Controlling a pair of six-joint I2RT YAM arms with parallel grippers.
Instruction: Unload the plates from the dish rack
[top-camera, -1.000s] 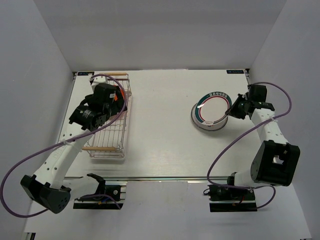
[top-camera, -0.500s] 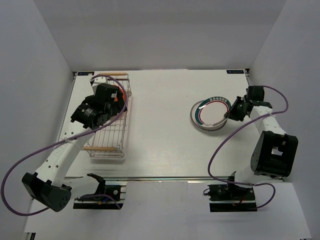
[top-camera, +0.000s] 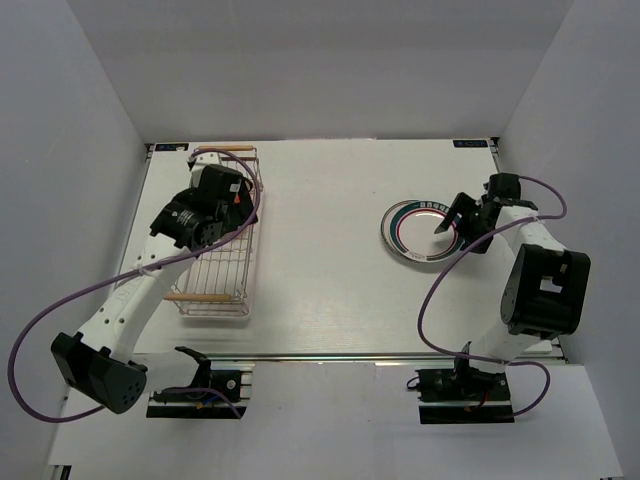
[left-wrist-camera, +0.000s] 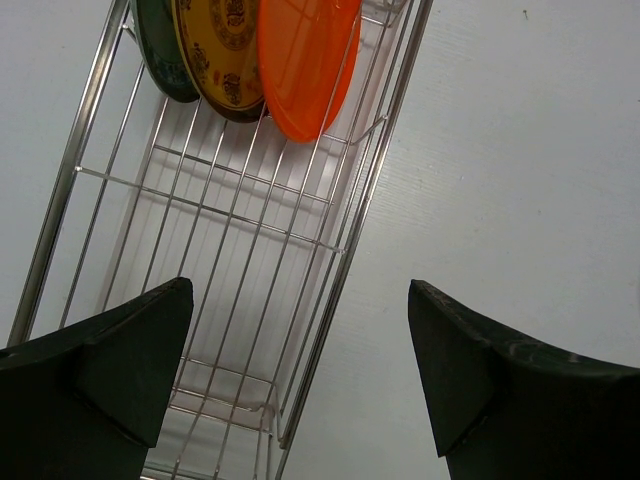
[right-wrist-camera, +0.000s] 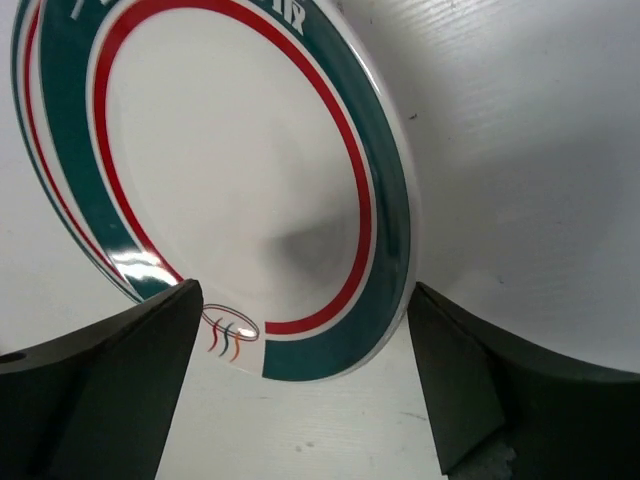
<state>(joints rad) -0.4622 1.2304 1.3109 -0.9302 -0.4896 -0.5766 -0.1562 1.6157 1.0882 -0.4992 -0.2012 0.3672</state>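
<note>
Three round plates stand on edge at the far end of the silver wire dish rack (left-wrist-camera: 345, 250): a dark teal plate (left-wrist-camera: 160, 50), a yellow-brown patterned plate (left-wrist-camera: 222, 50) and an orange-red plate (left-wrist-camera: 305, 60). The left claw (left-wrist-camera: 300, 300) hangs wide open over the rack's bare middle and would do best to pinch only the orange-red rim and lift straight up, clear of its yellow-brown neighbour and the rack's side wires. Well right of the rack, a large white round plate with a green-red rim (right-wrist-camera: 230, 170) lies on top of another plate, the right claw (right-wrist-camera: 305, 295) spread wide just above it, empty.
</note>
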